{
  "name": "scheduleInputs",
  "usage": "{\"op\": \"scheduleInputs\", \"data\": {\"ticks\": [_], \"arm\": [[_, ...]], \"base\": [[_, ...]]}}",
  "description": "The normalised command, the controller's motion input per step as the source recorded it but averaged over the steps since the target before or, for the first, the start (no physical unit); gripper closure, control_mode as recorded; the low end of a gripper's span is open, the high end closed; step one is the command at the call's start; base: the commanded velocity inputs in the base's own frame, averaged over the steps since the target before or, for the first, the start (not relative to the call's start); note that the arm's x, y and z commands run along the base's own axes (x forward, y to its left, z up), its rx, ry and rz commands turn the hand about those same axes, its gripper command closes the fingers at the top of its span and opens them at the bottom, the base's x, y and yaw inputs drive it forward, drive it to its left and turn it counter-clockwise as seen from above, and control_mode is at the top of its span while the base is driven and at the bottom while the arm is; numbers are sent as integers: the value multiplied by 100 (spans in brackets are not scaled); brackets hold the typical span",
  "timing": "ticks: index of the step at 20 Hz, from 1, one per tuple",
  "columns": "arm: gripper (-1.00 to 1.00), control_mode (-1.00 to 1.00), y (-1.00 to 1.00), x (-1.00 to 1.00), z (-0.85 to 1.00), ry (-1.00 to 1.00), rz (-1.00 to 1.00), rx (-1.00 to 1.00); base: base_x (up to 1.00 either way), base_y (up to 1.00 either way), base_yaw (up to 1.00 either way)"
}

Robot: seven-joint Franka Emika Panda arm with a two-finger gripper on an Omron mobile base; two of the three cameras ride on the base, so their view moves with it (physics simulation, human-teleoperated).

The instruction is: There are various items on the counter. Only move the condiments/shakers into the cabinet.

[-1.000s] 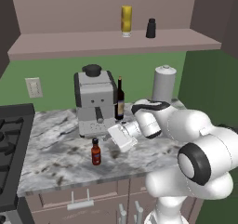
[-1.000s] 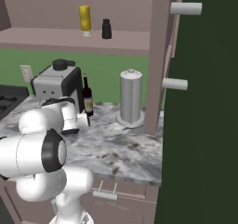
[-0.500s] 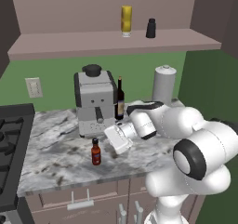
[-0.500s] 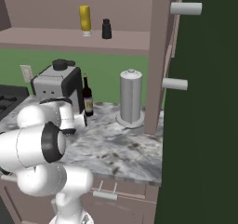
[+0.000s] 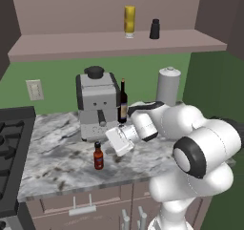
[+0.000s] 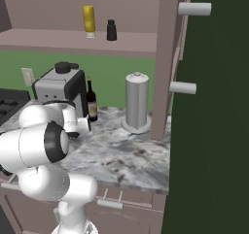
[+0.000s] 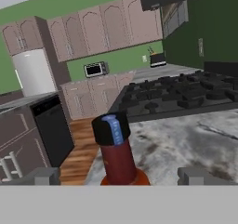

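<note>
A red sauce bottle (image 5: 98,156) with a black cap stands on the marbled counter (image 5: 57,164) in front of the coffee machine. My gripper (image 5: 111,144) is just right of it at bottle height, open. In the hand view the bottle (image 7: 118,153) stands close up between the two fingertips (image 7: 46,175) of the gripper (image 7: 121,176), untouched on either side. The yellow bottle (image 5: 129,20) and the black shaker (image 5: 155,28) stand side by side on the shelf board of the cabinet (image 5: 71,50). From the right I see them (image 6: 88,20) (image 6: 111,29) on that shelf too.
A silver-grey coffee machine (image 5: 97,105) stands behind the red bottle, with a dark wine bottle (image 5: 123,102) and a pale canister (image 5: 168,86) to its right. The black stove (image 5: 9,143) borders the counter on the left. Drawers with silver handles lie below the counter's front edge.
The arm has drifted slightly left and the hand has edged closer to the red bottle. The jaws have stayed open and the bottle has not moved.
</note>
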Motion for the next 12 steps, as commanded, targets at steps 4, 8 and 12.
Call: {"op": "scheduleInputs", "data": {"ticks": [4,8,12], "arm": [[-100,-100,2,4,-2,0,0,0],[-100,-100,9,0,-4,0,0,0],[-100,-100,14,0,0,0,0,0]], "base": [[0,0,0],[0,0,0],[0,0,0]]}}
